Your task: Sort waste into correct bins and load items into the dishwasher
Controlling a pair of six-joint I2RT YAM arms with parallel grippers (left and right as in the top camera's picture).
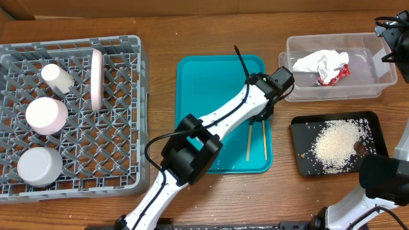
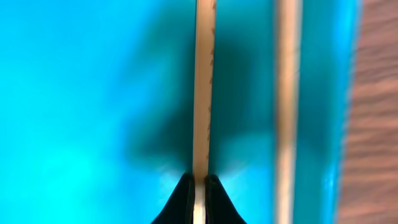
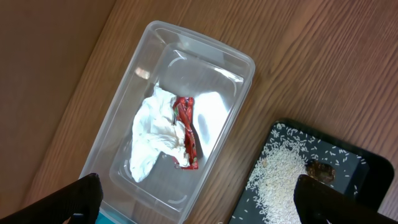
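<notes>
Chopstick (image 2: 203, 74) pinched in my left claw (image 2: 198, 184) on the teal tray (image 2: 74, 93); right claw (image 3: 199, 194) gapes wide by the clear tub (image 3: 244, 67).

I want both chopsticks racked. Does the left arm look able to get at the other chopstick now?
Likely within reach, but not graspable yet: the left gripper is shut on one chopstick. The second chopstick lies bare beside it on the teal tray, nothing covering it.
</notes>
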